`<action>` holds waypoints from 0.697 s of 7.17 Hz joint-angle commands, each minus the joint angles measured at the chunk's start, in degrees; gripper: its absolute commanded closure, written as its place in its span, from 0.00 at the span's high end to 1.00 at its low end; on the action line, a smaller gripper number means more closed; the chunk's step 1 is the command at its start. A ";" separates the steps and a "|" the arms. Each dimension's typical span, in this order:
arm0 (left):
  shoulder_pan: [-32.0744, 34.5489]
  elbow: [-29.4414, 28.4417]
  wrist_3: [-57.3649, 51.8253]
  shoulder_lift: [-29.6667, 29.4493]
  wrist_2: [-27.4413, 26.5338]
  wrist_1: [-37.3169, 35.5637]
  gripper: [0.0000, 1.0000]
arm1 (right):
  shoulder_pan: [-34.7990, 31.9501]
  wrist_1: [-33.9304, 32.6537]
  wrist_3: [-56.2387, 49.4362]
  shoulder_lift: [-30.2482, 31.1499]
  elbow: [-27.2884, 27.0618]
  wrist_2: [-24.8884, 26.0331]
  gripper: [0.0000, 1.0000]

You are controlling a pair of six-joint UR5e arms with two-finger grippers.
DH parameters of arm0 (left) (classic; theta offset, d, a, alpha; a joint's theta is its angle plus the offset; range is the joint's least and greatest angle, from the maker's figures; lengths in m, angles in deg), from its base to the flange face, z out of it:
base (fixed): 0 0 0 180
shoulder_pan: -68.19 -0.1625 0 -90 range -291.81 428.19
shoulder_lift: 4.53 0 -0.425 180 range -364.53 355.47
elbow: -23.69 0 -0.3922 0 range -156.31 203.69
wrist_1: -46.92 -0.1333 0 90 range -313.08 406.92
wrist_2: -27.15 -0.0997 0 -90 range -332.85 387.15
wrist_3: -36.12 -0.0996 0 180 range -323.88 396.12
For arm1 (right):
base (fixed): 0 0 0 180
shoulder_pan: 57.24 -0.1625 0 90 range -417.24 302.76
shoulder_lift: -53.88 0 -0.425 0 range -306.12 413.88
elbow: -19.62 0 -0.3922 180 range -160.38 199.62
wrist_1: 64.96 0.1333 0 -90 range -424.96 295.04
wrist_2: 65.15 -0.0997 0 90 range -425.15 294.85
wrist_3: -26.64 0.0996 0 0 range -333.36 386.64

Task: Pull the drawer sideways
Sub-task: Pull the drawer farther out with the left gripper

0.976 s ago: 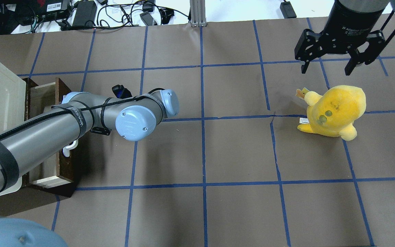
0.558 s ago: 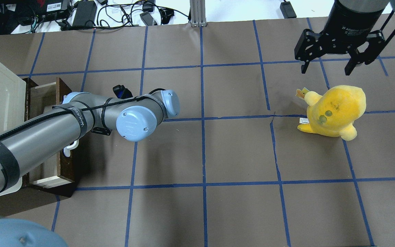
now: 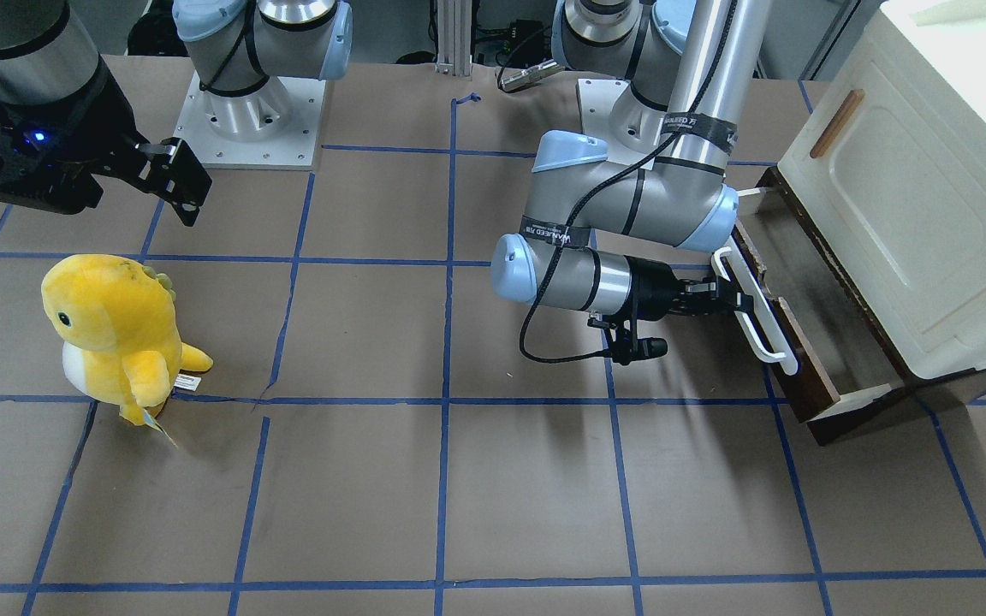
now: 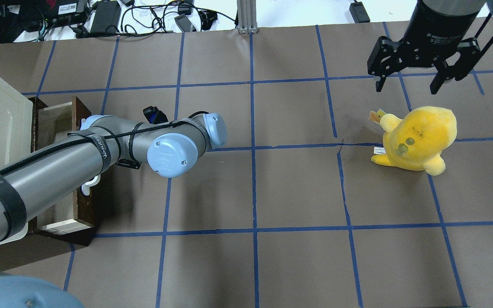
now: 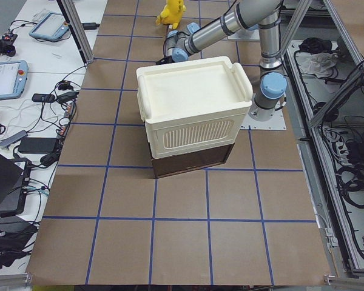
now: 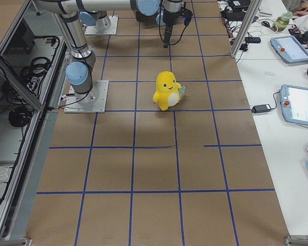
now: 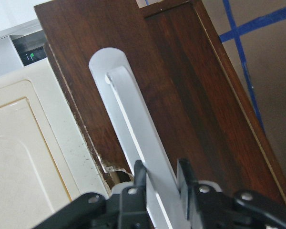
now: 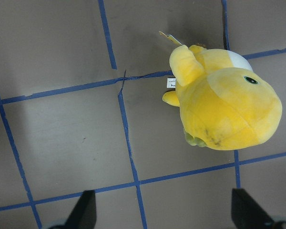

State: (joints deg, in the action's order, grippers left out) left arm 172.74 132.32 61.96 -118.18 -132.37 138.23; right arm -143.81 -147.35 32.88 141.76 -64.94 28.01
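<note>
We see the drawer (image 3: 835, 334) standing partly out from under the cream cabinet (image 3: 912, 197) at the table's (image 4: 272, 192) end on the robot's left. Its dark front faces the middle of the table and its pale inside shows. The left pincer (image 3: 728, 301) reaches in level and is clenched on the white handle (image 3: 757, 318). In the wrist view we find one finger on each side of the bar, roughly midway along it. The right pincer (image 4: 405, 87) hangs released above the table with its jaws spread wide, well apart from the drawer. It holds nothing. Near it, a yellow plush (image 4: 417, 137) sits upright on the table, clear of both fingers.
</note>
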 commanded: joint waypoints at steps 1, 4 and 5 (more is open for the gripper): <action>0.03 -0.09 0.00 0.00 0.00 0.00 0.28 | 0.00 -0.05 0.00 0.00 0.00 0.00 1.00; 0.12 -0.70 -0.09 -0.26 0.09 0.00 0.27 | 0.00 -0.05 0.00 0.00 0.00 0.00 1.00; 0.12 -0.70 -0.09 -0.26 0.09 0.00 0.27 | 0.08 -0.05 0.00 0.00 0.00 0.00 1.00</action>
State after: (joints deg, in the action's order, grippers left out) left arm 172.84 131.72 61.88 -118.39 -132.31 138.24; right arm -143.79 -147.37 32.88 141.77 -64.94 28.01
